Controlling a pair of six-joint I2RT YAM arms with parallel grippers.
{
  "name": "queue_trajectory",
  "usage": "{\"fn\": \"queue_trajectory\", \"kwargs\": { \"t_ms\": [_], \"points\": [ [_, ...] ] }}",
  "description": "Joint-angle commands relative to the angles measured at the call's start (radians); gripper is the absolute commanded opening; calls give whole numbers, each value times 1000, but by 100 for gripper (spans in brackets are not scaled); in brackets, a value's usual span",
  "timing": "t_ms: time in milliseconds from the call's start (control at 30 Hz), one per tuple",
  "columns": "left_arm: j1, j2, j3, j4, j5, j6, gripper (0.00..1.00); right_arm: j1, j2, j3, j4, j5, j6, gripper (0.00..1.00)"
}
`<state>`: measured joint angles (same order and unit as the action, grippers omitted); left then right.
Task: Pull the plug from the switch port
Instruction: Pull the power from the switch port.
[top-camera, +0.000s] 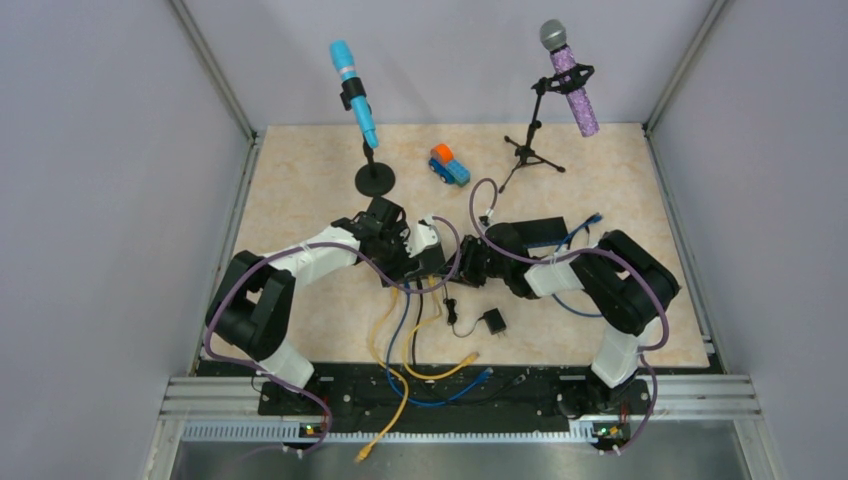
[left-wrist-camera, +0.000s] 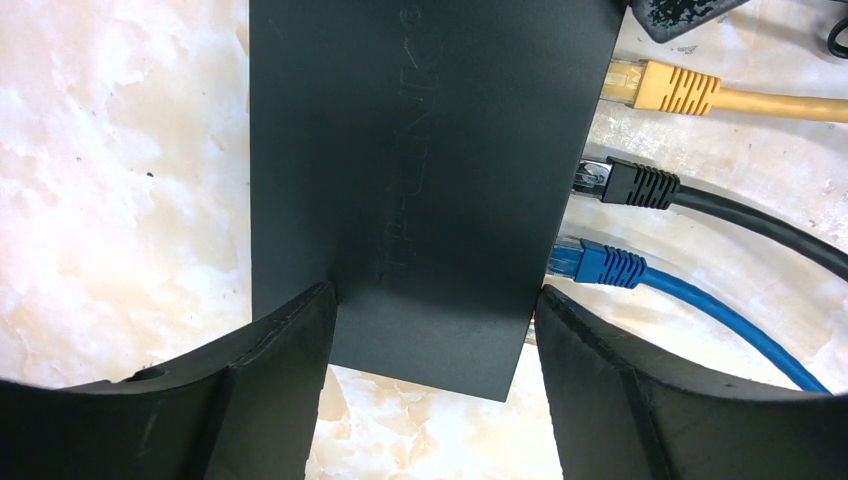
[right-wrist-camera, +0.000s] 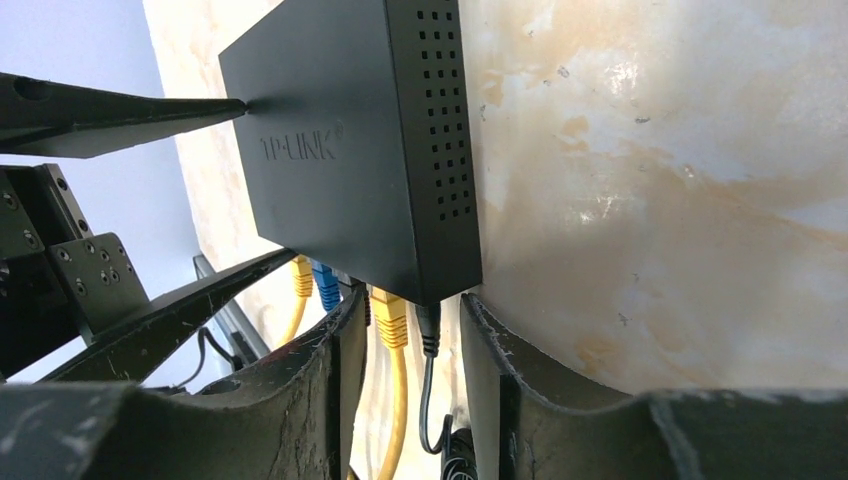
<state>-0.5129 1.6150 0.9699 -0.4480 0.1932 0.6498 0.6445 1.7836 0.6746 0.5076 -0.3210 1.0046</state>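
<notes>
Both arms fold inward and meet low, the left gripper (left-wrist-camera: 435, 300) clamping the TP-Link switch (left-wrist-camera: 420, 150) across its width, the right gripper (right-wrist-camera: 410, 305), jaws parted, straddling the seated yellow plug (right-wrist-camera: 389, 320) and black power plug (right-wrist-camera: 428, 335).

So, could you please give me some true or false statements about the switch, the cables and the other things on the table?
1. The left gripper has the switch between its fingers. True.
2. A yellow plug, a black plug and a blue plug sit side by side in the switch. True.
3. The blue microphone stands on a tripod. False: it has a round base; the purple microphone has the tripod.
4. The right gripper holds the toy car. False: the toy car lies on the table beyond both arms; the right gripper is at the switch.
</notes>
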Motion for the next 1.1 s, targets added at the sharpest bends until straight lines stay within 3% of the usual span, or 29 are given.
{"fn": "queue_trajectory", "kwargs": {
  "t_ms": [0, 700, 867, 1067],
  "points": [
    [7, 57, -30, -64, 3, -13, 75, -10, -8, -4, -29, 9, -67, 41],
    [7, 63, -23, -73, 4, -16, 76, 18, 9, 19, -73, 19, -94, 35],
    [8, 62, -23, -73, 8, -14, 76, 18, -13, 2, -81, 36, -98, 60],
    [8, 61, -23, -74, 17, -11, 77, 17, -16, 3, -80, 40, -88, 56]
  ]
}}
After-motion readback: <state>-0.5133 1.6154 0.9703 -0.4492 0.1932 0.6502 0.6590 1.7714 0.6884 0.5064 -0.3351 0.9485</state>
